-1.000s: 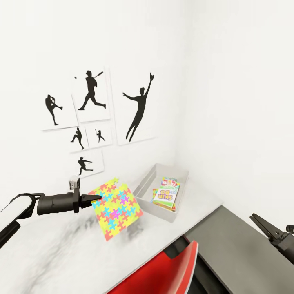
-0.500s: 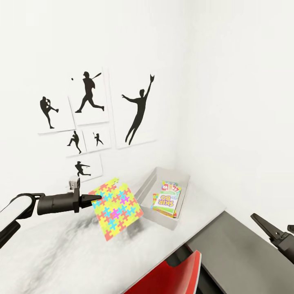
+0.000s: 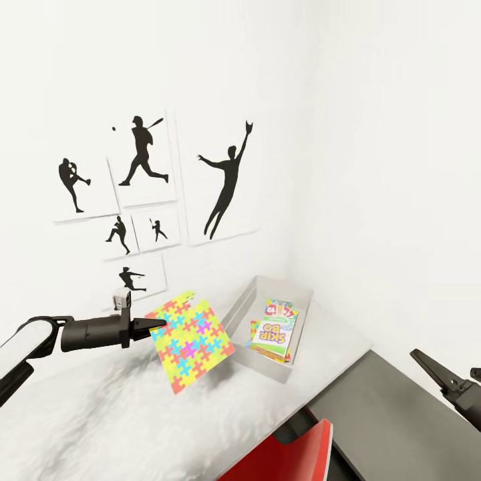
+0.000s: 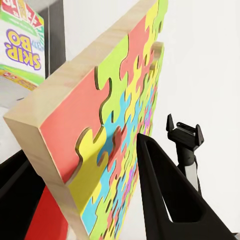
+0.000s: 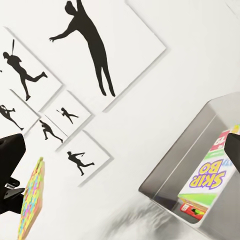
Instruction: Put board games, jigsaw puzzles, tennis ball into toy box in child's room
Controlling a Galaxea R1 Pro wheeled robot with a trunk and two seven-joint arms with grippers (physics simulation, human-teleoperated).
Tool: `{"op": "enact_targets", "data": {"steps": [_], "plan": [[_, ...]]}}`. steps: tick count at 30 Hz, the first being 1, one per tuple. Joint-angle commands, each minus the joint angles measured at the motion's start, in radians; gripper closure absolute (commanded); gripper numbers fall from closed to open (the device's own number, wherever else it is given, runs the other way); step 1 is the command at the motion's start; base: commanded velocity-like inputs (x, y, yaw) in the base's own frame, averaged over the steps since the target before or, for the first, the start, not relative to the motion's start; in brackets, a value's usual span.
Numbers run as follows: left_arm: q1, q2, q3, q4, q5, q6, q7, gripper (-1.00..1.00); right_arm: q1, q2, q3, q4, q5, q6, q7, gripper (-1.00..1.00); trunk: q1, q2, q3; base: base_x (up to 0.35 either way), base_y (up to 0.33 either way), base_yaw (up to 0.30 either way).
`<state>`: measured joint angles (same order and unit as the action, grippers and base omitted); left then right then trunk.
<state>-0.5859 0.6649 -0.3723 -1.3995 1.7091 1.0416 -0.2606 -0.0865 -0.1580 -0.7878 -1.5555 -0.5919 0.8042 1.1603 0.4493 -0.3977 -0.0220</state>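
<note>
**Jigsaw held by its edge, short of the toy box**

The jigsaw puzzle [image 3: 190, 339] is clamped at one edge by the left gripper [image 3: 159, 325] and held tilted above the desk [image 3: 100, 414], just beside the toy box [image 3: 242, 302]. A stiff, thick board is judged; light, so an edge pinch should serve, though it may pivot. The right gripper [image 3: 437, 371] is seen parted, empty. A board game [image 3: 274, 332] lies in the box.

Left arm extends level from the left edge of the head view, its left gripper [image 3: 160, 325] clamped on the edge of a jigsaw puzzle [image 3: 190, 339] held tilted in mid-frame; right gripper [image 3: 427, 366] sits at lower right, fingers parted and empty.
</note>
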Motion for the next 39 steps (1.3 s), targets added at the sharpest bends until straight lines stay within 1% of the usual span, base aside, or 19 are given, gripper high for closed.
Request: {"op": "enact_targets", "data": {"steps": [1, 4, 6, 10, 11, 12, 15, 16, 18, 21, 22, 23, 24, 27, 29, 33, 35, 37, 39], "plan": [[-0.002, 0.001, -0.002, 0.001, -0.008, 0.000, -0.009, 1.00, -0.001, 0.000, -0.001, 0.000, -0.003, 0.006, 0.001, -1.00, 0.001, -0.002, -0.002, 0.000, 0.000, 0.000], [-0.002, -0.003, -0.003, 0.001, -0.008, 0.000, -0.009, 1.00, -0.001, 0.000, -0.001, 0.001, -0.002, 0.005, 0.000, -1.00, 0.001, -0.002, -0.002, 0.000, 0.000, 0.000], [-0.002, -0.020, -0.008, 0.001, -0.008, 0.000, -0.008, 1.00, -0.001, 0.000, -0.001, 0.001, -0.002, 0.004, 0.000, -1.00, 0.001, -0.002, -0.002, 0.000, 0.000, 0.000], [-0.003, -0.076, -0.012, 0.011, -0.021, -0.002, 0.000, 1.00, -0.001, 0.000, -0.001, 0.002, -0.002, 0.004, -0.001, -1.00, 0.001, -0.002, -0.002, 0.000, 0.000, 0.000], [-0.010, -0.116, -0.011, 0.025, -0.046, -0.002, 0.009, 1.00, -0.001, 0.000, -0.001, 0.002, -0.002, 0.004, -0.001, -1.00, 0.001, -0.002, -0.002, 0.000, 0.000, 0.000], [-0.012, -0.131, -0.011, 0.031, -0.058, -0.002, 0.013, 1.00, -0.001, 0.000, -0.001, 0.002, -0.002, 0.004, -0.001, -1.00, 0.001, -0.002, -0.002, 0.000, 0.000, 0.000], [-0.029, -0.235, -0.009, 0.099, -0.160, 0.002, 0.036, 1.00, -0.001, 0.000, -0.001, 0.002, -0.002, 0.004, -0.001, -1.00, 0.001, -0.002, -0.002, 0.000, 0.000, 0.000], [-0.066, -0.276, -0.009, 0.148, -0.201, 0.004, 0.043, 1.00, -0.001, 0.000, -0.001, 0.002, -0.002, 0.004, -0.001, -1.00, 0.001, -0.002, -0.002, 0.000, 0.000, 0.000], [-0.142, -0.318, -0.010, 0.228, -0.234, 0.005, 0.049, 1.00, -0.001, 0.000, -0.001, 0.002, -0.002, 0.004, -0.001, -1.00, 0.001, -0.002, -0.002, 0.000, 0.000, 0.000], [-0.245, -0.383, -0.014, 0.385, -0.261, 0.006, 0.053, 1.00, -0.001, -0.001, -0.001, 0.003, -0.002, 0.004, -0.001, -1.00, 0.001, -0.002, -0.002, 0.000, 0.000, 0.000], [-0.263, -0.395, -0.014, 0.410, -0.271, 0.006, 0.054, 1.00, -0.001, -0.001, -0.001, 0.003, -0.002, 0.004, -0.001, -1.00, 0.001, -0.002, -0.002, 0.000, 0.000, 0.000], [-0.317, -0.428, -0.015, 0.478, -0.313, 0.006, 0.054, 1.00, -0.001, -0.001, -0.001, 0.003, -0.002, 0.004, -0.001, -1.00, 0.001, -0.002, -0.002, 0.000, 0.000, 0.000], [-0.352, -0.450, -0.015, 0.516, -0.352, 0.006, 0.054, 1.00, -0.001, -0.001, -0.001, 0.003, -0.002, 0.004, -0.001, -1.00, 0.001, -0.002, -0.002, 0.000, 0.000, 0.000], [-0.425, -0.515, -0.014, 0.593, -0.459, 0.006, 0.054, 1.00, -0.001, -0.001, -0.001, 0.003, -0.001, 0.003, -0.001, -1.00, 0.001, -0.002, -0.002, 0.000, 0.000, 0.000], [-0.462, -0.557, -0.014, 0.643, -0.501, 0.006, 0.055, 1.00, -0.001, -0.002, -0.001, 0.003, 0.000, 0.003, -0.001, -1.00, 0.001, -0.002, -0.002, 0.000, 0.000, 0.000], [-0.550, -0.630, -0.014, 0.783, -0.549, 0.006, 0.057, 1.00, -0.001, -0.001, -0.001, 0.003, 0.000, 0.004, -0.001, -1.00, 0.001, -0.002, -0.002, 0.000, 0.000, 0.000], [-0.591, -0.668, -0.014, 0.840, -0.584, 0.003, 0.060, 1.00, -0.001, -0.001, -0.003, 0.003, -0.001, 0.004, 0.000, -1.00, 0.001, -0.002, -0.002, 0.000, 0.000, 0.000], [-0.622, -0.707, -0.014, 0.879, -0.645, 0.000, 0.062, 1.00, 0.001, -0.001, -0.005, 0.002, -0.002, 0.004, 0.000, -1.00, 0.001, -0.002, -0.002, 0.000, 0.000, 0.000], [-0.649, -0.750, -0.013, 0.911, -0.721, -0.004, 0.063, 1.00, 0.002, -0.002, -0.007, 0.001, -0.002, 0.004, 0.010, -1.00, 0.001, -0.002, -0.002, 0.000, 0.000, 0.000]]}}
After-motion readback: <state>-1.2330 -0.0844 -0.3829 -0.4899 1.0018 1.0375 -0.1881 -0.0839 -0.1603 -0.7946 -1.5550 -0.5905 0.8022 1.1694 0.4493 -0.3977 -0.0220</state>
